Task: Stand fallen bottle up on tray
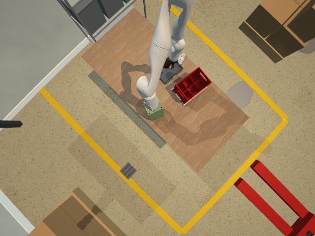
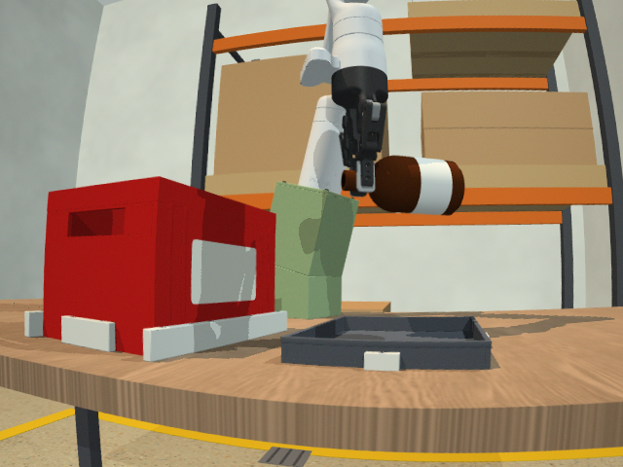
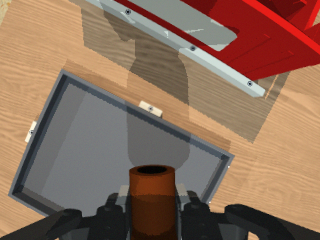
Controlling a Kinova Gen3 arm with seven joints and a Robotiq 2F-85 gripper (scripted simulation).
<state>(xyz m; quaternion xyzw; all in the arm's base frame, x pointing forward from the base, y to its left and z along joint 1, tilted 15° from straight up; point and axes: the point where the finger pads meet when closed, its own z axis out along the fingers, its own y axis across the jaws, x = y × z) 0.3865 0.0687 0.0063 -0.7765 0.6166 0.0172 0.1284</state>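
A brown bottle [image 1: 166,63] [image 2: 397,183] [image 3: 152,210] with a white label hangs in the air, lying nearly level, its base slightly lower than its neck in the exterior view. My gripper [image 2: 365,182] [image 3: 152,199] is shut on its neck, fingers pointing down. The mouth faces the crate side. The bottle is well above the dark grey tray [image 1: 165,81] [image 2: 321,352] [image 3: 145,117], which is flat on the table and holds nothing that I can see. The red crate [image 1: 186,97] [image 2: 100,281] [image 3: 265,45] stands upright beside the tray. In the top view the arm hides part of the bottle and tray.
The wooden table [image 1: 107,53] [image 2: 201,381] [image 3: 40,30] carries crate and tray, with a narrow gap between them. The green robot base [image 1: 156,114] [image 2: 311,251] stands behind them in the exterior view. The crate's walls rise well above the tray's low rim.
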